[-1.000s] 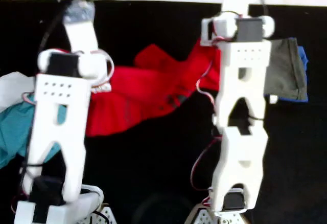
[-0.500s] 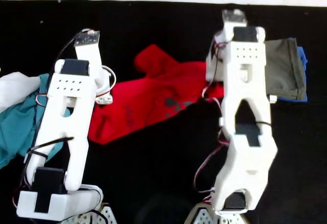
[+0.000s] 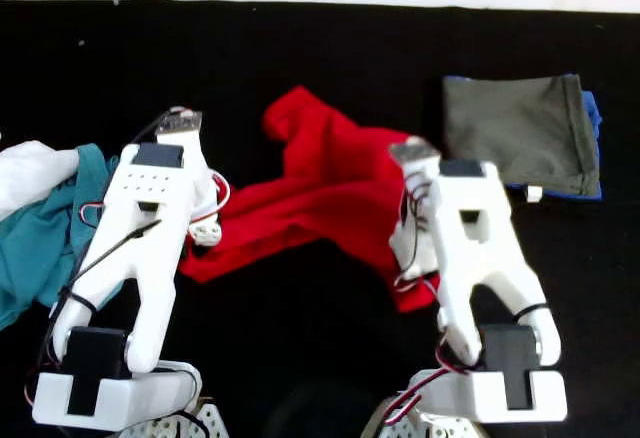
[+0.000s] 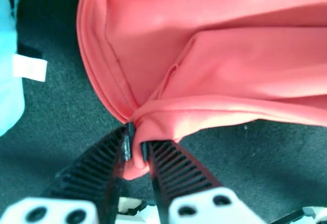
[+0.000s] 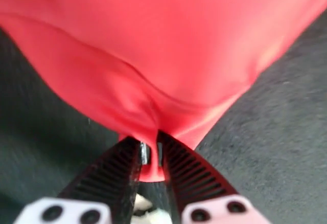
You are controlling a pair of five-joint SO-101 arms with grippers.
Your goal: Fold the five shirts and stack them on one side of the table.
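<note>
A red shirt (image 3: 310, 183) lies crumpled across the middle of the black table. My left gripper (image 4: 136, 150) is shut on a corner of the red shirt (image 4: 214, 60) at its left end, under the left arm (image 3: 150, 213). At the shirt's right end, my right gripper (image 5: 149, 155) is shut on a pinched fold of the red shirt (image 5: 168, 40), under the right arm (image 3: 460, 228). A folded grey shirt (image 3: 520, 138) lies on a blue one (image 3: 593, 113) at the back right. A teal shirt (image 3: 35, 248) and a white shirt (image 3: 30, 173) are heaped at the left edge.
The black table (image 3: 300, 48) is bare along the back and at the front middle between the two arm bases. A white label on the teal shirt (image 4: 29, 66) shows beside the left gripper.
Both arms have drawn back toward the front of the table, pulling the red shirt's ends with them. The right arm no longer covers the grey folded shirt.
</note>
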